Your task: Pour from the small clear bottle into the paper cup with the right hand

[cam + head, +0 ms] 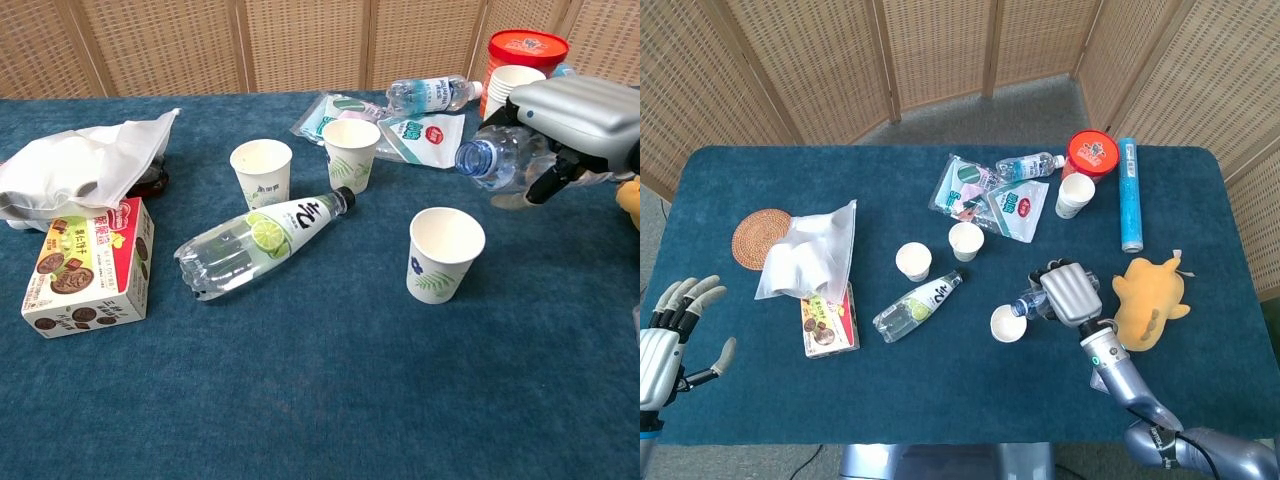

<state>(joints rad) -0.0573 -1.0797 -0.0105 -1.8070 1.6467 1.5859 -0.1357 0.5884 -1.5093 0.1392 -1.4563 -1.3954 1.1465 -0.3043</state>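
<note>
Blue table (320,400): small clear bottle (497,158) gripped in right robot hand (572,112), tilted above paper cup (444,254).

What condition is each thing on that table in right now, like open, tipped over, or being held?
small clear bottle: uncapped, tilted sideways, held above the table
right hand: grips the small clear bottle
left hand: holds nothing, fingers apart
nearest paper cup: upright, beside and below the bottle mouth
lime bottle: capped, lying on its side
cookie box: closed, lying flat
</note>
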